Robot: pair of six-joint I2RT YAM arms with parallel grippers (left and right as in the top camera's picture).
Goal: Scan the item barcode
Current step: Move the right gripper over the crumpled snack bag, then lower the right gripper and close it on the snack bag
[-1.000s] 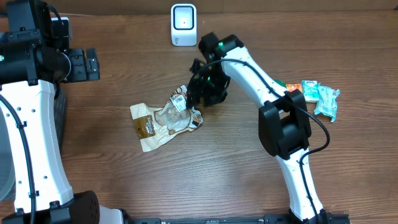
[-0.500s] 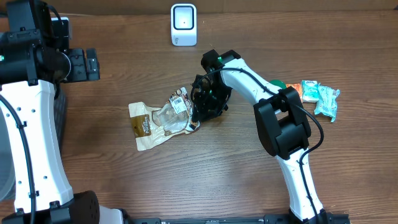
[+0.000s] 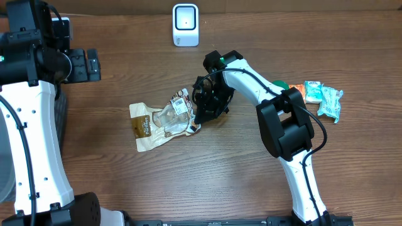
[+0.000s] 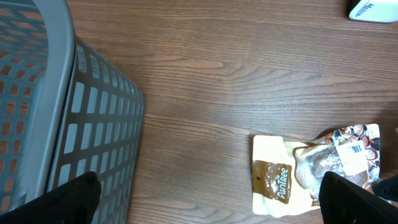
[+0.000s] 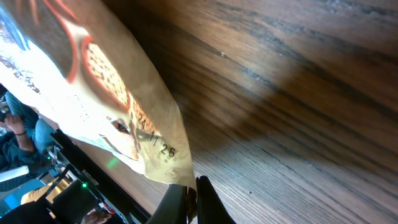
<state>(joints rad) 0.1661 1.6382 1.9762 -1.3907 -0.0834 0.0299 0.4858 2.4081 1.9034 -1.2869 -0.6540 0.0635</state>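
The item, a cream and brown snack bag with a clear window, lies mid-table, its white barcode label facing up. My right gripper is at the bag's right end. In the right wrist view its jaws are shut on the bag's thin sealed edge. The white scanner stands at the table's back edge. My left gripper hovers open at the far left. In the left wrist view this gripper has bare table between its fingers, with the bag to the right.
A grey slatted basket sits at the table's left edge under my left arm. Several small packets and a green object lie at the right. The scanner's corner shows at the left wrist view's top right.
My right gripper dropped slightly toward the bag's right end and closed its jaws on the edge. The bag shifted a little left. The left arm stayed still.
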